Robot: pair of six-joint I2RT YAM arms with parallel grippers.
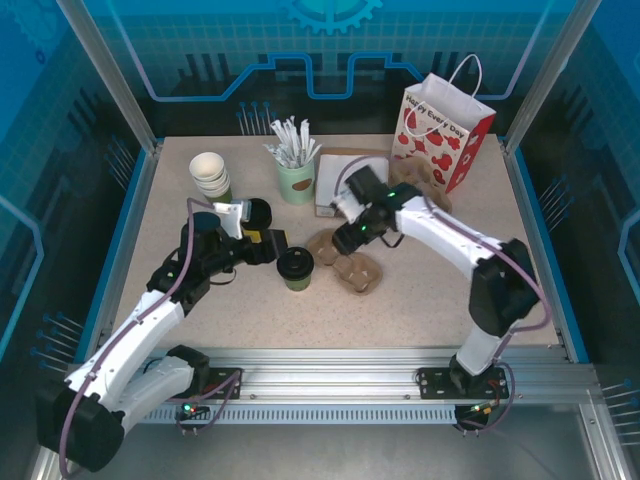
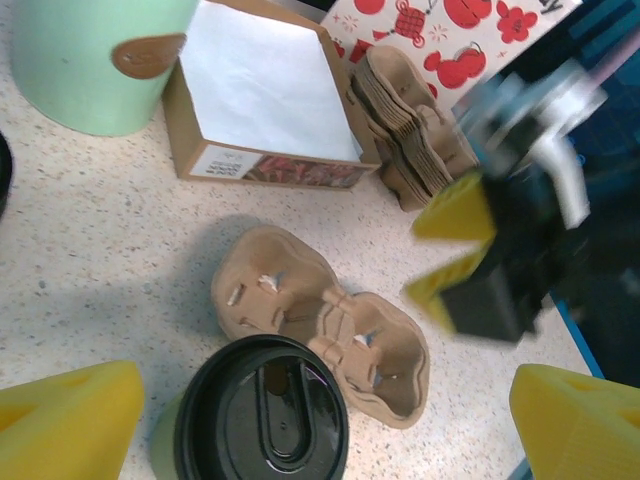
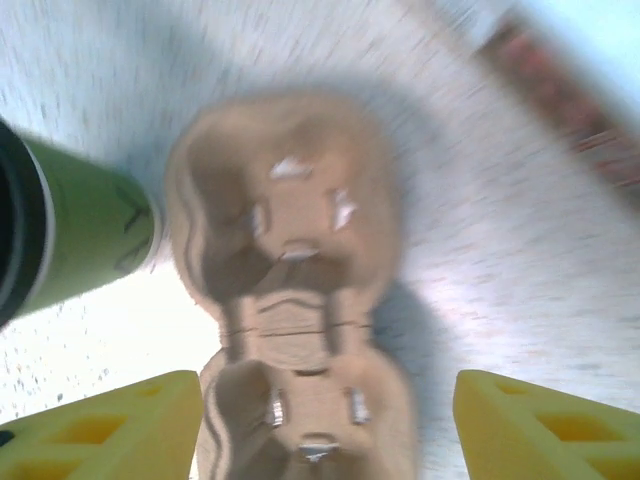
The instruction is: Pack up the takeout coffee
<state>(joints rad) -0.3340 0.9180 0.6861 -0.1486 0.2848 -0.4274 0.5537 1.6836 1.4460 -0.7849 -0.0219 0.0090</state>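
The takeout coffee [image 1: 295, 268], an olive-green cup with a black lid, stands on the table just left of a brown two-cup pulp carrier [image 1: 348, 264]. My left gripper [image 1: 268, 248] is open right beside the cup's left side. In the left wrist view the black lid [image 2: 262, 415] lies between the wide-apart yellow fingers [image 2: 70, 425] of the left gripper [image 2: 325, 400], not touching them. My right gripper [image 1: 350, 236] hovers open over the carrier. In the right wrist view, the carrier [image 3: 290, 270] lies below the right gripper [image 3: 320, 410] and the green cup [image 3: 80, 250] stands at the left.
Along the back stand a red-and-white paper bag [image 1: 445, 130], a stack of spare carriers [image 1: 420, 182], a napkin box [image 1: 335, 185], a pale green cup of white sticks [image 1: 296, 178] and a stack of lidless cups [image 1: 210, 175]. The near table is bare.
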